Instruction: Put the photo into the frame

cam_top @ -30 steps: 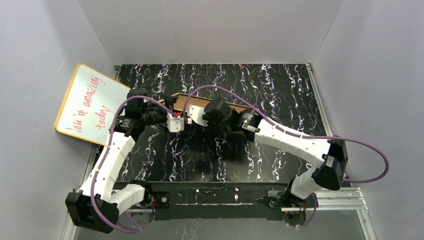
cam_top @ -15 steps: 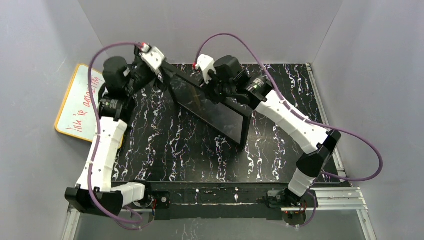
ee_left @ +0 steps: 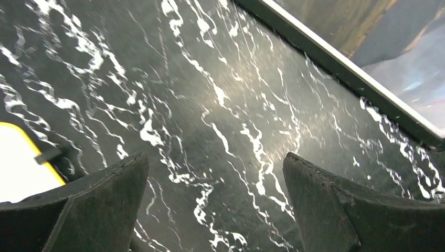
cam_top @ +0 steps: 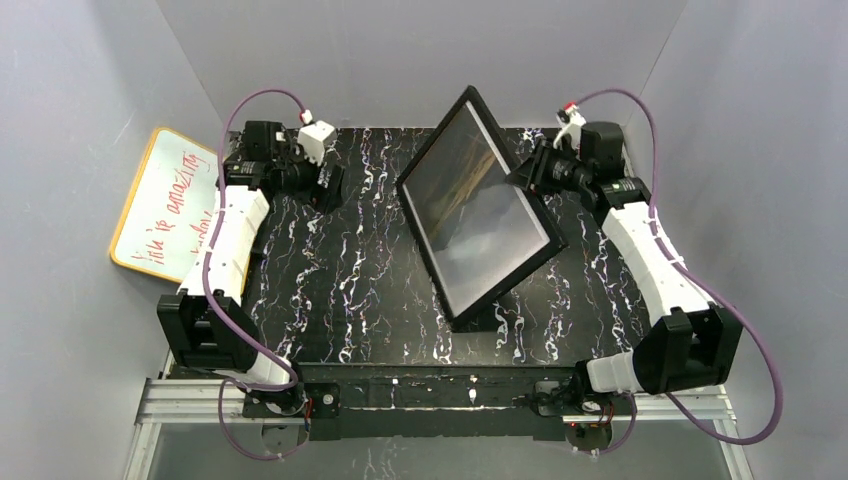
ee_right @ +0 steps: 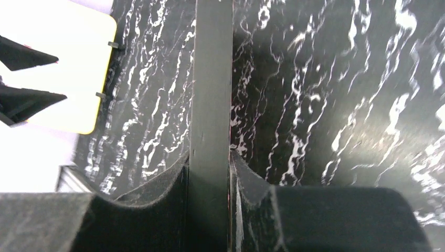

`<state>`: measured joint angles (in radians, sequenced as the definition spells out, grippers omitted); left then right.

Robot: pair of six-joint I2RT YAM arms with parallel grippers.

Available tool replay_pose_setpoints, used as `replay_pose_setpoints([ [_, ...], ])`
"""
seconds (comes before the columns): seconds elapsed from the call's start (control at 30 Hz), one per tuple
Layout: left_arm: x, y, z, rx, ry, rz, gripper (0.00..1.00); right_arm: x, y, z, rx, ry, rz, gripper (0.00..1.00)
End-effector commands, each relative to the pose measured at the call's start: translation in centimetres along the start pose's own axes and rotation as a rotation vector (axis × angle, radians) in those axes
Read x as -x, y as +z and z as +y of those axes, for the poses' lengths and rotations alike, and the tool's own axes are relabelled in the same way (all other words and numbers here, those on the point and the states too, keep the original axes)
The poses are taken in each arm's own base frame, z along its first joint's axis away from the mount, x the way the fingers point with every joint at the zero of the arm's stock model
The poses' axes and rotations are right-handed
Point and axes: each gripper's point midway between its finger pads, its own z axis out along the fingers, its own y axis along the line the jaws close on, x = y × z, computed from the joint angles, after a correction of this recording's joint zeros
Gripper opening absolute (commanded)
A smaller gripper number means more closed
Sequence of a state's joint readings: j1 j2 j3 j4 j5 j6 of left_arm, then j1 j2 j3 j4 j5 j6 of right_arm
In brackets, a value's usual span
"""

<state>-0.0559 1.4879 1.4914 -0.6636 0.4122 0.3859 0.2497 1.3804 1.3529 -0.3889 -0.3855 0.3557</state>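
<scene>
I judge it almost done: the photo (cam_top: pixel 478 215) shows inside the frame (cam_top: pixel 512 283), tilted on one corner at the centre of the table (cam_top: pixel 330 280), right gripper (cam_top: pixel 525 175) clamped on its 2 o'clock edge, left gripper (cam_top: pixel 330 185) spread empty at 10 o'clock; laying it flat remains.

The black frame (cam_top: pixel 426 252) is standing tilted, diamond-wise, just right of the table's (cam_top: pixel 330 290) centre, top corner pointing to 12 o'clock. The photo (cam_top: pixel 480 205) is showing inside it, gold-brown hills toward 11 o'clock, grey sky toward 5.
</scene>
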Motion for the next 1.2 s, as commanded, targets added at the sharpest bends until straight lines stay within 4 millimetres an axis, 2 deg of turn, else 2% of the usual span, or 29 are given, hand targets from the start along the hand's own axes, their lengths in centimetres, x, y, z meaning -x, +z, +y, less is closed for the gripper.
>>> replay_pose_setpoints([
  [0.0,-2.4,-0.1,-2.2,-0.092,0.009,0.058,0.98,-3.4,0.1,2.1,0.235,0.254,0.087,0.2],
  [0.23,-6.8,2.0,-3.0,-0.167,-0.011,0.183,0.98,-6.1,0.0,0.1,0.197,0.379,0.085,0.2],
  [0.47,-10.6,3.2,-2.8,-0.171,-0.046,0.316,0.98,-11.8,0.7,-2.5,0.171,0.528,0.02,0.25],
  [0.6,-10.9,4.0,-2.5,-0.134,-0.105,0.306,0.98,-14.8,1.6,-3.8,0.156,0.567,0.057,0.25],
  [0.8,-11.1,4.5,-2.8,-0.115,-0.129,0.244,0.98,-17.7,3.1,-5.8,0.109,0.585,0.126,0.32],
  [0.93,-11.5,4.9,-2.6,-0.105,-0.148,0.24,0.98,-18.7,4.1,-6.4,0.078,0.615,0.122,0.4],
  [1.17,-10.9,5.7,-2.1,-0.099,-0.172,0.226,0.98,-18.9,6.2,-6.6,0.045,0.618,0.133,0.48],
])
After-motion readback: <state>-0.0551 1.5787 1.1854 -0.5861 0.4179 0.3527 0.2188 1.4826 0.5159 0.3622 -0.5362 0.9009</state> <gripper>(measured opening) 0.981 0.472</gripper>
